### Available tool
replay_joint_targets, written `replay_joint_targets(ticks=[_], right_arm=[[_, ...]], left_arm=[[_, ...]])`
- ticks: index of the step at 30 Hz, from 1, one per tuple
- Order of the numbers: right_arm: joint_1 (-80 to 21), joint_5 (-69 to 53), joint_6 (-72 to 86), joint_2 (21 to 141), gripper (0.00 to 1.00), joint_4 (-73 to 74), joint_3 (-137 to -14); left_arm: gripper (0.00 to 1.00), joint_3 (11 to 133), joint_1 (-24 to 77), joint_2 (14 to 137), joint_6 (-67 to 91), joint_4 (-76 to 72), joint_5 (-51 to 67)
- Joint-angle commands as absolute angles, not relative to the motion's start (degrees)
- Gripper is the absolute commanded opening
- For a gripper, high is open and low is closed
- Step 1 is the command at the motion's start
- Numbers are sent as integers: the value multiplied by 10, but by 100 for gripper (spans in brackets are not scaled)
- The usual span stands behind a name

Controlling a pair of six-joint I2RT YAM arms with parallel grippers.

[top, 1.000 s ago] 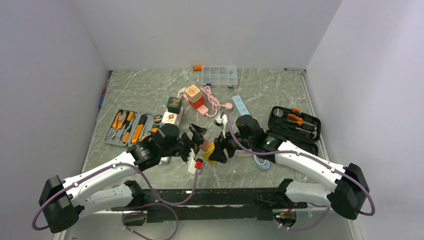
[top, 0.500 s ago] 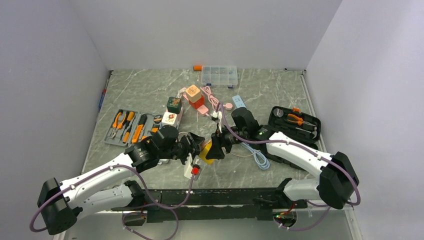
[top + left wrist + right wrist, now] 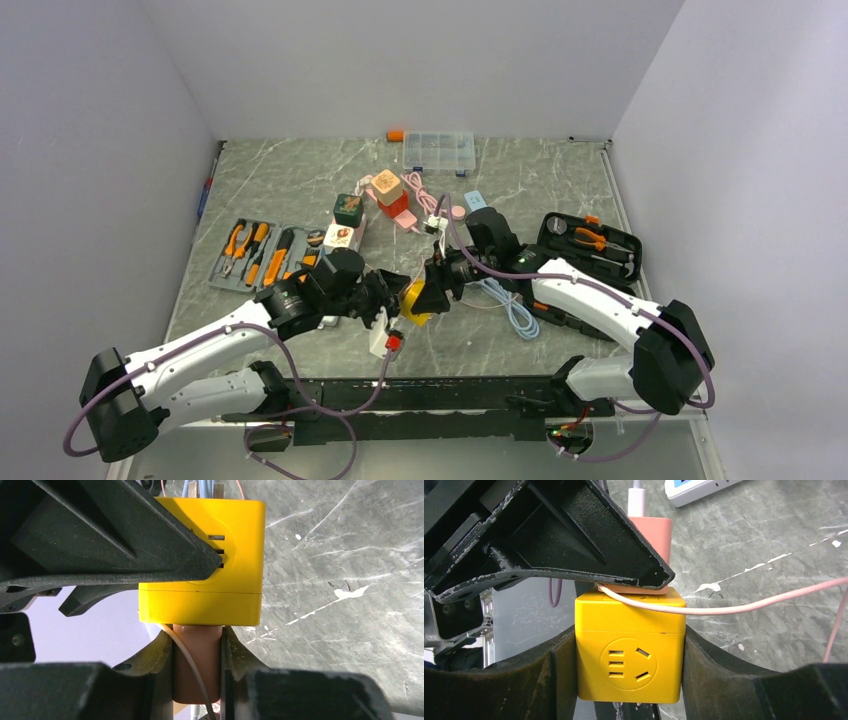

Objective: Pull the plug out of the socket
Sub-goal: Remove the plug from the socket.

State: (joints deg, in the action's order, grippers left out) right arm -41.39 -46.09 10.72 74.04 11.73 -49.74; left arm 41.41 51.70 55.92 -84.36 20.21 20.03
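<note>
Both pincers on: left pincer (image 3: 197, 652) closed narrow on the pink plug (image 3: 653, 535), right pincer (image 3: 630, 680) clamped across the sides of the yellow cube socket (image 3: 220, 585).

Cube and plug hang between my two arms over the near middle of the marble table (image 3: 300, 180), apparently lifted clear of it. The plug sits in the cube face turned toward my left arm. Its long axis runs straight out of that face, in line with both pincers. Judged hard, smooth, light and stiff, likely slick. Best held on the plug's flat sides, close to the cube. A thin pink cord (image 3: 749, 602) lies across the joint, soft enough to snag. The pins may release suddenly, so pull along the axis without twisting.
</note>
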Motion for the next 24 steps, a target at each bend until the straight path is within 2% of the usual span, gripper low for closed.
replay_joint_targets(ticks=[1, 11, 24], right_arm=[[-412, -499, 117, 735, 0, 46, -520], [-407, -475, 122, 724, 0, 67, -479], [-407, -353, 131, 662, 0, 147, -418]], left_arm=[[0, 441, 523, 570, -852, 198, 189], [0, 438, 514, 568, -861, 208, 146], [0, 408, 373, 586, -924, 179, 144]])
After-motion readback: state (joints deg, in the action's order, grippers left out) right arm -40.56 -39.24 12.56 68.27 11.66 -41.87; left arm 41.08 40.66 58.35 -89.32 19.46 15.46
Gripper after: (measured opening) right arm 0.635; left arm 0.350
